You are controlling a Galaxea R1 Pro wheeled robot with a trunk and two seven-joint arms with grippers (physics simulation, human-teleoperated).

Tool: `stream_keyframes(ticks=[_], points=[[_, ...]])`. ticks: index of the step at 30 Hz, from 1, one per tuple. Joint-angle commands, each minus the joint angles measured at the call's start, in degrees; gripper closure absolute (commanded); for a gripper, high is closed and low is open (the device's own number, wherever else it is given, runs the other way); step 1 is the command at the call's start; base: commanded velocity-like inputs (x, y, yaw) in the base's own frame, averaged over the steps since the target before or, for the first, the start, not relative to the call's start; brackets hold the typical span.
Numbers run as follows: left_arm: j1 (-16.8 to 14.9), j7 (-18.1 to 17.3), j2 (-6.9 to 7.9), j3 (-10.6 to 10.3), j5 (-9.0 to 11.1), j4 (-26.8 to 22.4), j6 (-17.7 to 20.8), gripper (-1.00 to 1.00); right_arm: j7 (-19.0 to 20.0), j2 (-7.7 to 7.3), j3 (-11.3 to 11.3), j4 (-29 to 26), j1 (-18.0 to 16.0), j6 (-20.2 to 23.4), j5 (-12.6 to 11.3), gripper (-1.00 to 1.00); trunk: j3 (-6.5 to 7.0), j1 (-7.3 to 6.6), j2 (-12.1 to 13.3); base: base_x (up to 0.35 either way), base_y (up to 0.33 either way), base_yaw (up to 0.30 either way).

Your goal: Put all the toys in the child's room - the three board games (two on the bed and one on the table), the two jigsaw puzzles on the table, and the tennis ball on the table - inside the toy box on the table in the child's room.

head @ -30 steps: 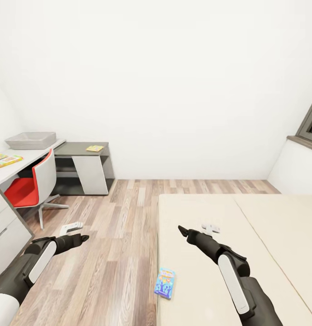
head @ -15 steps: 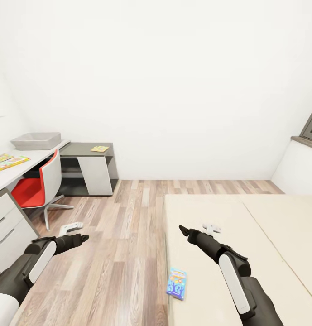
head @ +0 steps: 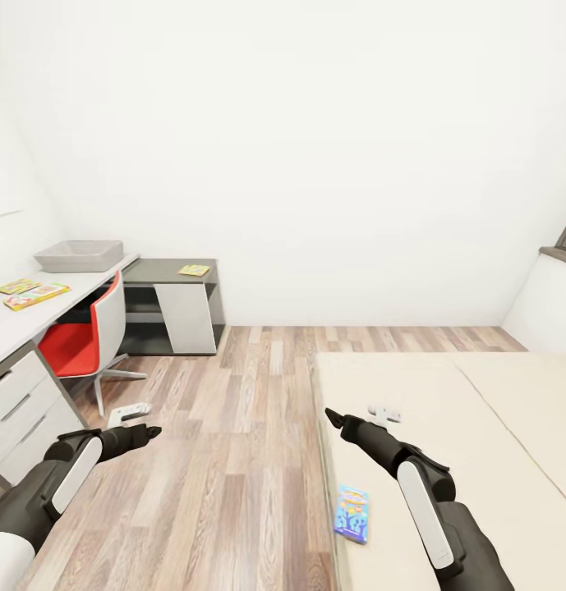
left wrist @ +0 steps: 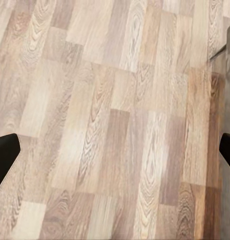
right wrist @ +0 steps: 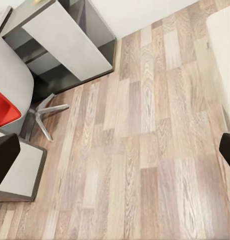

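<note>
Blue cartoon-printed game box (head: 352, 513) lies flat on the bed (head: 447, 427) near its floor-side edge, long axis running roughly along that edge. Left gripper (head: 133, 409) and right gripper (head: 383, 413) hang wide open — empty, touching nothing. Grey toy box (head: 78, 256) sits on the table (head: 11, 324).

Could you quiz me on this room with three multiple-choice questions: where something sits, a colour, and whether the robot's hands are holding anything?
1. Where does the blue board game box lie?
A. near the cream bed's edge
B. on the floor
C. in the bin

2. What colour is the swivel chair's seat?
A. green
B. red
C. black

3. What state are the left gripper and right gripper in?
A. both empty
B. left holds a ball
C. right holds a box

Answers:
1 A, it rests on the mattress edge.
2 B, clearly red.
3 A, both wrist views show open fingertips with nothing held between them.
</note>
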Motion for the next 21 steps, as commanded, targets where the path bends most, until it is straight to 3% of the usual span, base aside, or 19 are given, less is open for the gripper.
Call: stream_keyframes(ticks=[1, 21], points=[[-0.05, -0.05, 0.06, -0.11, 0.03, -0.03, 0.16, -1.00, 0.12, 0.05, -0.09, -0.07, -0.05, 0.32, -0.03, -1.00, -0.13, 0.04, -0.13, 0.000, 0.287, 0.000], [-0.05, -0.05, 0.06, -0.04, 0.03, -0.03, 0.16, -1.00, 0.13, 0.14, -0.10, -0.24, -0.05, 0.32, -0.14, -1.00, -0.13, 0.04, -0.13, 0.001, 0.287, 0.000]])
